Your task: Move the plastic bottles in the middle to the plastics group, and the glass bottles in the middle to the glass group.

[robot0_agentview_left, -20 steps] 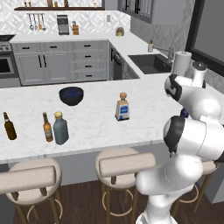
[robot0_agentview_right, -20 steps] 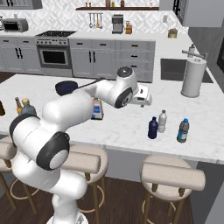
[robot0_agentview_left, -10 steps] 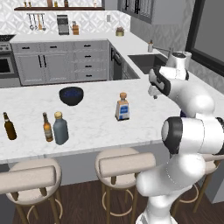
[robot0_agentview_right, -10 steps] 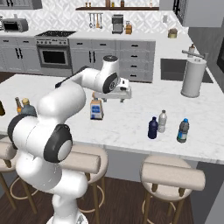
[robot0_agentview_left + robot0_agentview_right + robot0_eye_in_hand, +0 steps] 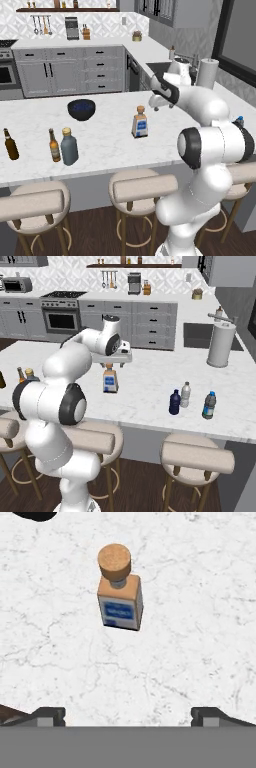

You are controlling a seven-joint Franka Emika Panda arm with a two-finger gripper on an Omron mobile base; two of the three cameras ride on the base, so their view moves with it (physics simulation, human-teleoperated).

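Upright, corked bottle (image 5: 119,594) below spread claw (image 5: 127,714)

hand (image 5: 116,359): above cork-stoppered bottle (image 5: 110,380) | navy bottle (image 5: 174,402): close to clear bottle (image 5: 185,394) | blue-capped bottle (image 5: 209,405): near

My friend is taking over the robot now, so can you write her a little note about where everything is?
Tool: open, holding nothing, above the marble counter near the cork-stoppered bottle.
Cork-stoppered bottle with blue label: upright, mid-counter, not yet moved.
Squat grey-blue bottle: beside the labelled beer bottle; the other beer bottle stands further left. Looks done.
Navy bottle: next to the clear water bottle, near the blue-capped water bottle. Looks done.
Left: carry the cork-stoppered bottle to the beer bottles.
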